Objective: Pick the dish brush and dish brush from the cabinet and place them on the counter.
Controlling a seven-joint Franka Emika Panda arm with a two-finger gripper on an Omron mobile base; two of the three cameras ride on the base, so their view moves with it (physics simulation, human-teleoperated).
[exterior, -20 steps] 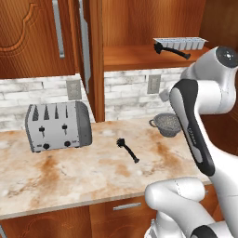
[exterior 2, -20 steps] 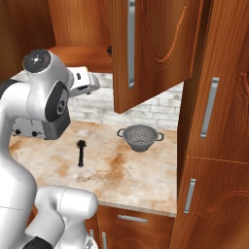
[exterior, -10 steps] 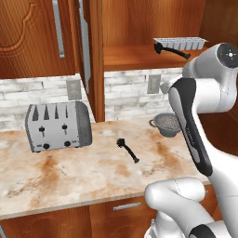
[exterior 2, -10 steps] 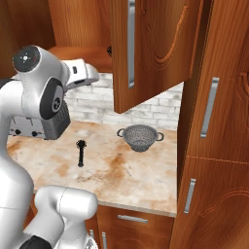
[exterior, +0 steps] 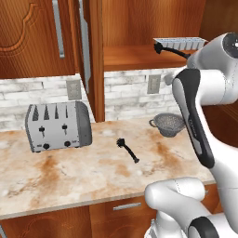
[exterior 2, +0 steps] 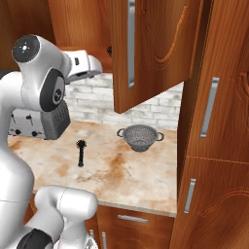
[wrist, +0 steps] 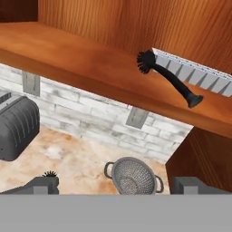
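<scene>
Pincer (wrist: 116, 186) is spread wide with nothing in it, both tips poking up at the bottom of the hand view, one on each side of the colander (wrist: 133, 176) far below. It's aimed up at the open cabinet (exterior: 139, 28). On the wooden shelf (wrist: 68, 59) inside lies one brush (wrist: 168, 78), bristly head pointing toward the shelf's open stretch, handle running along the front of the grey ice tray (wrist: 199, 72) and right up against it. That brush is well clear of the pincer tips.

The other brush (exterior: 127, 149) is down on the table (exterior: 69, 176), lying flat roughly in the middle, between the toaster (exterior: 58, 125) and the colander, not touching either one. Colander sits near the brick backsplash (exterior: 125, 95), under the open door (exterior 2: 146, 48).
</scene>
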